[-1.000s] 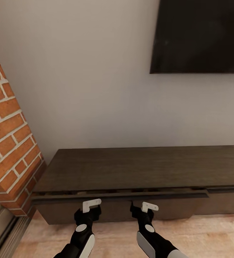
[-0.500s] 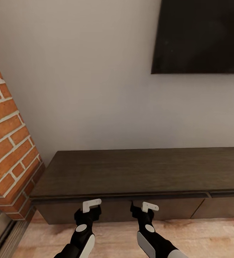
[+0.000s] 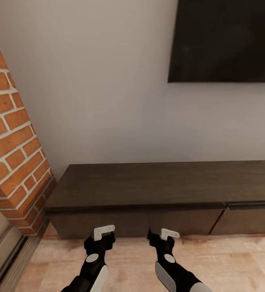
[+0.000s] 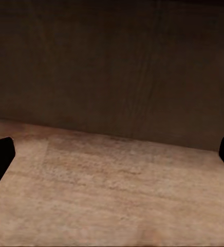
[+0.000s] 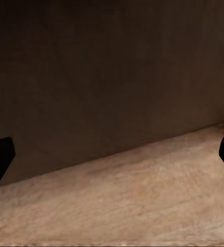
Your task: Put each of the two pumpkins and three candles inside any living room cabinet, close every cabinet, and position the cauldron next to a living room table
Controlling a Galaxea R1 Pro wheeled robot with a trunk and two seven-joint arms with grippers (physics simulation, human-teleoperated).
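Since a second ago the cabinet's (image 3: 148,184) left drawer has gone from ajar to flush, and the whole head view has shifted, with more floor (image 3: 229,259) showing before the unit. Leftmost stands one brick fireplace (image 3: 10,154) beside the cabinet's end. Two hands hang over the planks just short of the drawer fronts: the left hand (image 3: 102,232), then the right hand (image 3: 160,234), each spread wide and holding nothing. Wrist views add the close dark front (image 4: 112,67) above bare floor. One black screen (image 3: 225,40) hangs upper right.
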